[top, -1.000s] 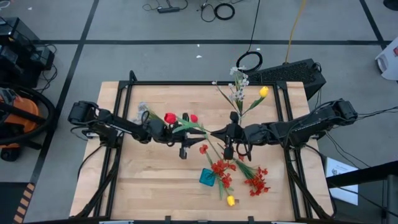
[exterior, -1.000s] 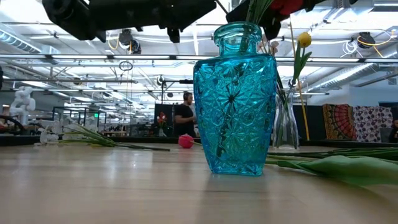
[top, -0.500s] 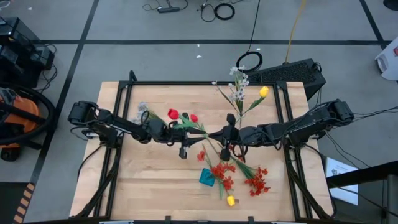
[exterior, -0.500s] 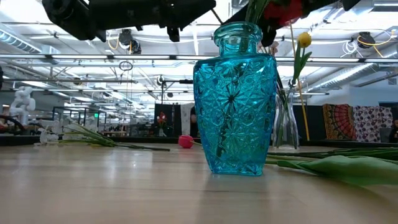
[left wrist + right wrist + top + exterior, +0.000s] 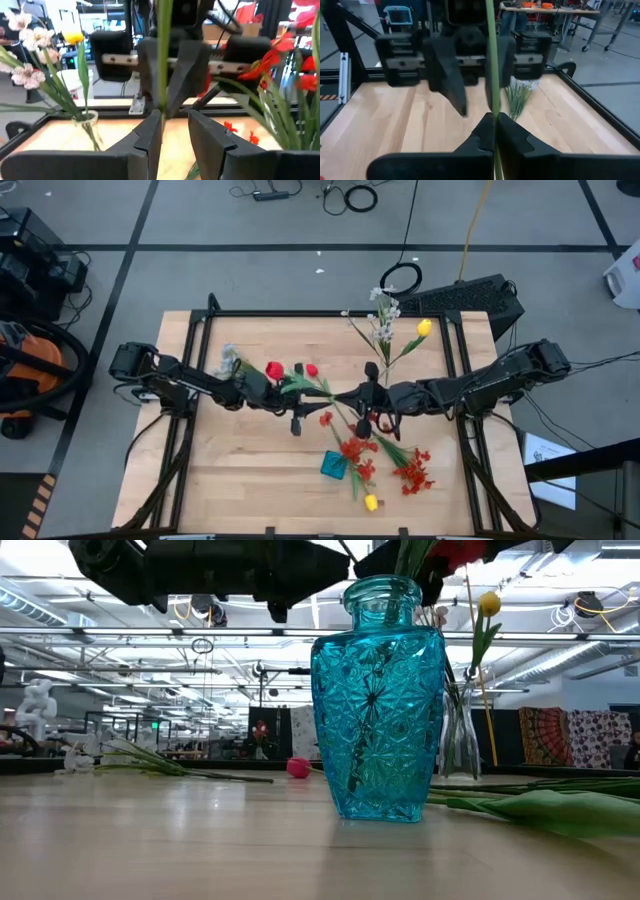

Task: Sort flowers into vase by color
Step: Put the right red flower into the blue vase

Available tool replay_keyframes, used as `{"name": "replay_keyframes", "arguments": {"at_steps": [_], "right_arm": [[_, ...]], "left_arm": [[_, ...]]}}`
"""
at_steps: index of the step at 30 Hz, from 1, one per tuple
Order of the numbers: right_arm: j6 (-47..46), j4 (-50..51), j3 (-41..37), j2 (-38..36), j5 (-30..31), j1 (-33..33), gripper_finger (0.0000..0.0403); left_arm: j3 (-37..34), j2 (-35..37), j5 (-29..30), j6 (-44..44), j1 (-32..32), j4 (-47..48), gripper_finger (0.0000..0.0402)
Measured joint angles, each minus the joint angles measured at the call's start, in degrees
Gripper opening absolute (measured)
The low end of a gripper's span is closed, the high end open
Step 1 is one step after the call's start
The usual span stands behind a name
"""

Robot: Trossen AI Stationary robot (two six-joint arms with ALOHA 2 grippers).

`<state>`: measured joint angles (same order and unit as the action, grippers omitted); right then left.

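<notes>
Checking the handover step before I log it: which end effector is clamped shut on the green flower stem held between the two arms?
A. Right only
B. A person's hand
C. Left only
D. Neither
A. In the right wrist view the right end effector has its fingers pinched on the green stem; the left end effector stands open, with a gap showing between its fingers.

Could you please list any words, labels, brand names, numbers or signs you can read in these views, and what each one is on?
None can be read.
The sheet of paper on the floor right of the table carries print, too small to read.
The small screen behind the table shows content, too blurred to read.
</notes>
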<state>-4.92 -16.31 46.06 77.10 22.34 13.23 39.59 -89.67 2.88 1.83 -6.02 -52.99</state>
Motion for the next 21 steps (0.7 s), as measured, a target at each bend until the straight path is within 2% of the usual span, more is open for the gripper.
{"name": "replay_keyframes", "arguments": {"at_steps": [21], "right_arm": [[-0.84,2.97,0.0,0.04,-0.25,0.04,0.0]], "left_arm": [[0.0,0.0,1.89,0.13,0.0,-3.6,0.0105]]}}
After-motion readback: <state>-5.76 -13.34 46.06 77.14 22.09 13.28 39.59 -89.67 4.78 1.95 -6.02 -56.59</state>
